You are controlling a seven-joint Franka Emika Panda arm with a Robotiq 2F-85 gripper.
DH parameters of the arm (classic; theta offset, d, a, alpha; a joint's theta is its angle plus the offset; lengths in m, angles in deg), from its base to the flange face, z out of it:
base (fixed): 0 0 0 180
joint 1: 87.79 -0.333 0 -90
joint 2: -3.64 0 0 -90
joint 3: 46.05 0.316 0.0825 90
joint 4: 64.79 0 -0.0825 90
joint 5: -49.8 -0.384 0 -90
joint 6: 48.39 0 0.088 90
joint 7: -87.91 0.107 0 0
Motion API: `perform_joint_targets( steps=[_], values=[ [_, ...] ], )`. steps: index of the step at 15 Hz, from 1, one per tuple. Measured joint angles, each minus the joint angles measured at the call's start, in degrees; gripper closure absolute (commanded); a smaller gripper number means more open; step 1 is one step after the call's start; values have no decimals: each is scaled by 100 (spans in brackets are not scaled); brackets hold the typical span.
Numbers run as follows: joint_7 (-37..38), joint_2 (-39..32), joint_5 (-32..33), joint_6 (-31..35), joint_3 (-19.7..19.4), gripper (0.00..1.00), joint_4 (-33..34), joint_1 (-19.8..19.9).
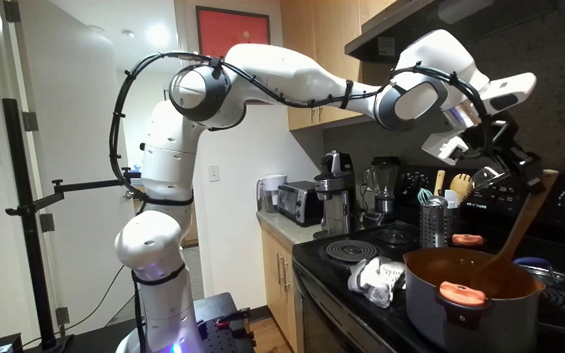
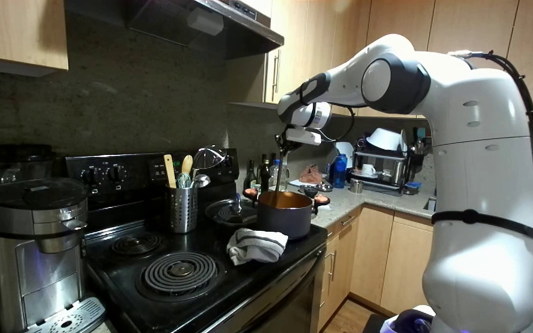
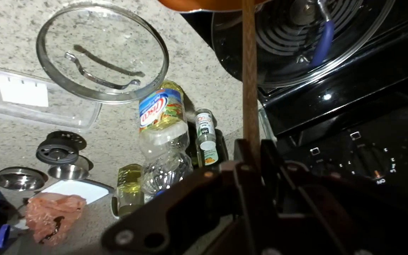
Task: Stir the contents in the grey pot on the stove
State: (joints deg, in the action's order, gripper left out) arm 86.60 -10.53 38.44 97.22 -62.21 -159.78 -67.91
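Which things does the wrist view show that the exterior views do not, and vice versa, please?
Only the wrist view shows a legible Crisco label on a bottle and, it seems, a metal-handled clear lid on the counter. Only the exterior views show the white arm, the towel, the utensil holder and the coffee machine. All share the claw holding the wooden spoon, the blue-handled lid and the grey pot, which the wrist view shows only in part.

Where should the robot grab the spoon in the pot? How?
Probably high on the wooden spoon, from above, jaws either side, as the gripper has it: the slim handle slants up out of the grey pot; the wide end sits inside.
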Motion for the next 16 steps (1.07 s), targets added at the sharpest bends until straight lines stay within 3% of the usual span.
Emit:
perform_joint_targets(
  steps=[10, 16],
  values=[
    [-21, -15, 0, 0, -54, 97, 108, 400],
    [-337, 313, 0, -1, -73, 97, -322, 444]
  ],
)
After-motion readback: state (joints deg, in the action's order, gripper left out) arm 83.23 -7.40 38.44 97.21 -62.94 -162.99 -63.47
